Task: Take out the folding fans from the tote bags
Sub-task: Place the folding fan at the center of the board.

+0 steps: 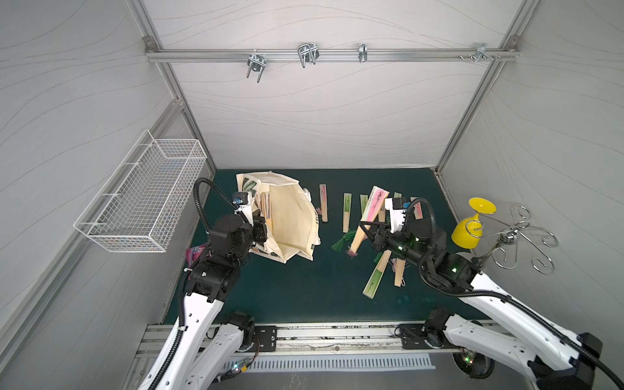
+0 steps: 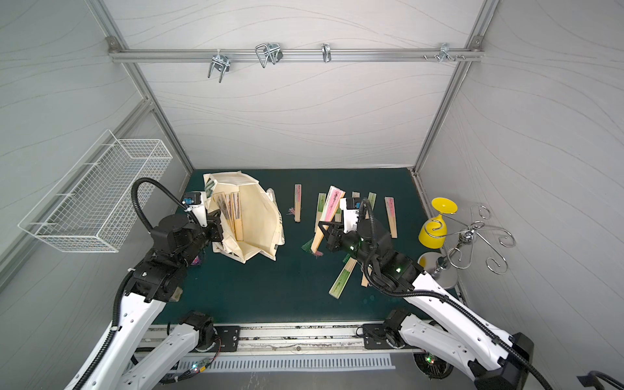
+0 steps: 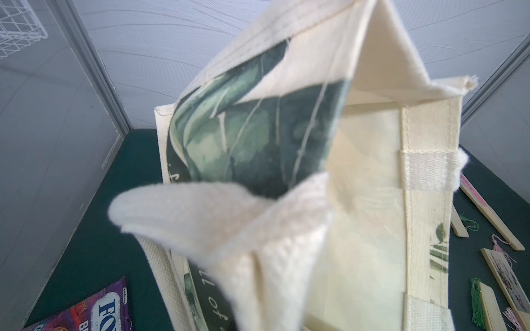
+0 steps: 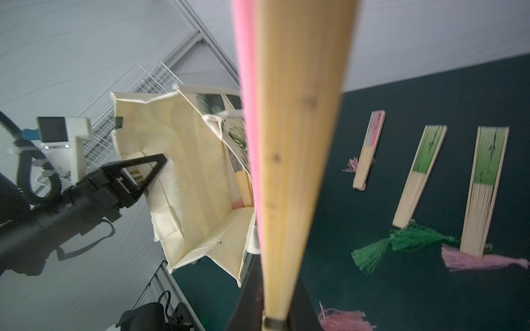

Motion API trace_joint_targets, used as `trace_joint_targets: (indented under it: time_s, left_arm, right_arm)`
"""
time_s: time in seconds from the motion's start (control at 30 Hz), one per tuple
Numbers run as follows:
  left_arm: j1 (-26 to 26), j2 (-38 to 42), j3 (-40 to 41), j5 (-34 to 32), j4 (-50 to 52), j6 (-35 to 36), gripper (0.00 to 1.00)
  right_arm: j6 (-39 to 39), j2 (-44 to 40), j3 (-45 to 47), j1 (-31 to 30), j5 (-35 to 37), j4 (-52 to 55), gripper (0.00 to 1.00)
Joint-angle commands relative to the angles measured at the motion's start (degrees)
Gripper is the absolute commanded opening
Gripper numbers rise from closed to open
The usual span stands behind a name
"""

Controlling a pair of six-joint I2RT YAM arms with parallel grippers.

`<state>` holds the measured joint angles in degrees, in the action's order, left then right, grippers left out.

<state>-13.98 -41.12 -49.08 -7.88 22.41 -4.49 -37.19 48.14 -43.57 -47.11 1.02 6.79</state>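
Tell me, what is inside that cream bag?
A few closed fans lean against one inner wall of the bag. Whether more lie beneath them cannot be seen, because they cover that spot.

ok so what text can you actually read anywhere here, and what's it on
"FO" in big dark blue letters, on the purple snack packet; the rest is cut off.
"11 of" in pale script, on the dark green print of the tote bag; folds hide the rest.
Black ink marks on the green fans: too blurred to read.
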Motion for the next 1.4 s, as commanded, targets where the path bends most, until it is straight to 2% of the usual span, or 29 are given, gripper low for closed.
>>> trace_joint_targets:
  time_s: [0.0, 0.2, 0.47, 0.57, 0.83, 1.37]
  left_arm:
    - [0.26, -0.07, -3.30, 0.79, -4.20, 0.51, 0.00]
    - [0.26, -0.96, -3.48, 2.02, -4.57, -0.21, 0.00]
    - [0.27, -1.49, -3.33, 3.21, -4.84, -1.35, 0.00]
    - [0.26, -1.66, -3.30, 3.40, -4.75, -1.49, 0.00]
    - [0.27, -1.90, -2.91, 4.59, -5.34, -1.75, 0.00]
    - [0.27, -2.29, -2.25, 7.40, -5.96, -2.71, 0.00]
  right_arm:
    - [-8.85, 0.11, 4.68, 0.22, -4.70, -0.03, 0.01]
    - [-17.46, 6.79, 11.75, 0.27, -13.28, -11.63, 0.01]
    - [-21.35, 17.00, 13.20, 0.18, -20.27, -22.39, 0.02]
    - [-21.50, 19.59, 12.30, 0.18, -21.15, -22.20, 0.02]
    - [-19.93, 23.59, 10.26, 1.36, -18.22, -12.08, 0.06]
    - [-18.51, 32.99, 12.83, 7.25, -18.57, -12.38, 0.15]
